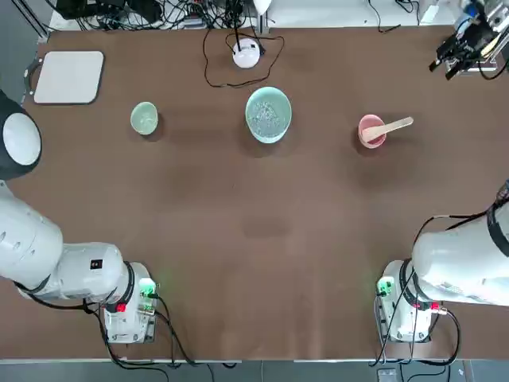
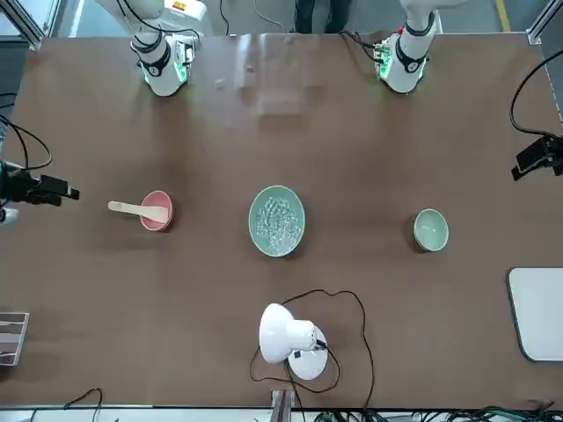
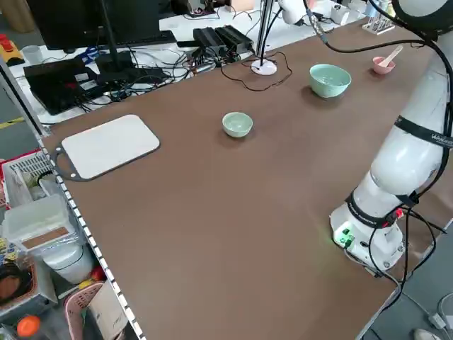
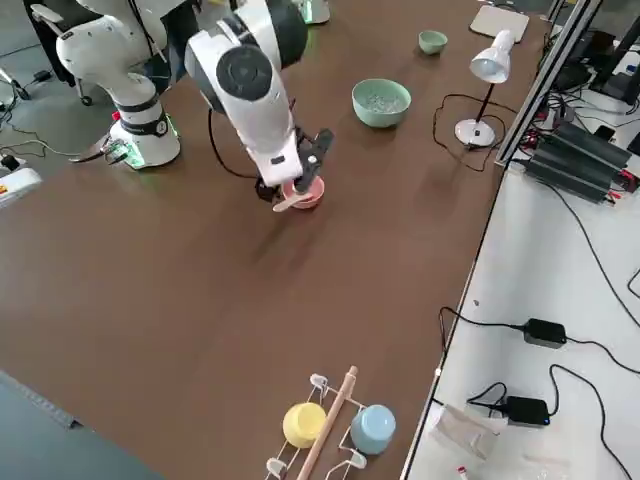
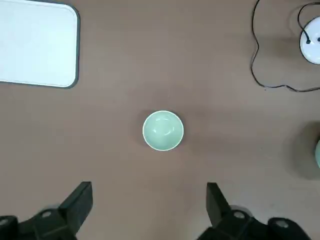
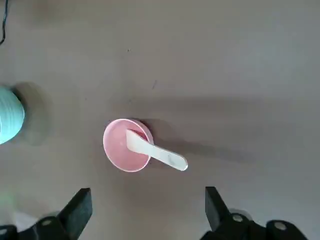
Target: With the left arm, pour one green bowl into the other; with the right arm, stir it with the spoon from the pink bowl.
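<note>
Green bowls (image 1: 144, 118) (image 1: 268, 115) sit apart on the counter (image 1: 238, 207); left hand (image 5: 149, 197) and right hand (image 6: 148, 200), spread and empty, hover above it.

evenly bright overhead light; soft shadows beside bowls; pale glare patches on brown tabletop (image 2: 352, 334).

The large mint-green bowl (image 1: 269, 114) stands upright on the surface, round and wide, pale speckled bits lying in its bottom; left of it, as the robot faces, stands the small pale green bowl (image 1: 145, 118), upright, with nothing in it; right of the large mint-green bowl sits the small round pink bowl (image 2: 154, 223), the pale beige flat spoon (image 2: 135, 208) leaning in it, handle jutting over the rim, away from the large mint-green bowl.
</note>
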### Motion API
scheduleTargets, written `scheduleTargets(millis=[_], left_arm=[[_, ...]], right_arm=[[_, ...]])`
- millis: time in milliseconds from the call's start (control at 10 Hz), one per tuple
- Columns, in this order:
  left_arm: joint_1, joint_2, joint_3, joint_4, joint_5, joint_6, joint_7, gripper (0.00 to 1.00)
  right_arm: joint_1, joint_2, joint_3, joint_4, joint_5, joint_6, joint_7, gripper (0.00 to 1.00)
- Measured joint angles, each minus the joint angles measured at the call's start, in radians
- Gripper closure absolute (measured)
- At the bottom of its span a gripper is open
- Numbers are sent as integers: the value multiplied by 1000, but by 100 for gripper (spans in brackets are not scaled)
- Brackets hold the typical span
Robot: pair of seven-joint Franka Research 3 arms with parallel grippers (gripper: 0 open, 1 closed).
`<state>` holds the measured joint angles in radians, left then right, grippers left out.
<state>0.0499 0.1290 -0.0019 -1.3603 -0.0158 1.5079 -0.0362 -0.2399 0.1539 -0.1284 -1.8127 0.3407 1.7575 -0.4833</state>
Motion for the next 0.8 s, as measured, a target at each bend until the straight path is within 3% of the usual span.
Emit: scheduleTargets(millis=[200, 400, 800], left_arm=[[-1, 0, -1, 0, 0, 0, 0, 0], [-4, 0, -2, 0, 0, 0, 0, 0], [-5, 0, -1, 0, 0, 0, 0, 0]], right_arm=[[70, -102, 3, 31, -118, -3, 149, 0], [157, -167, 6, 68, -170, -43, 316, 0], [276, -177, 8, 260, -263, -242, 464, 0]])
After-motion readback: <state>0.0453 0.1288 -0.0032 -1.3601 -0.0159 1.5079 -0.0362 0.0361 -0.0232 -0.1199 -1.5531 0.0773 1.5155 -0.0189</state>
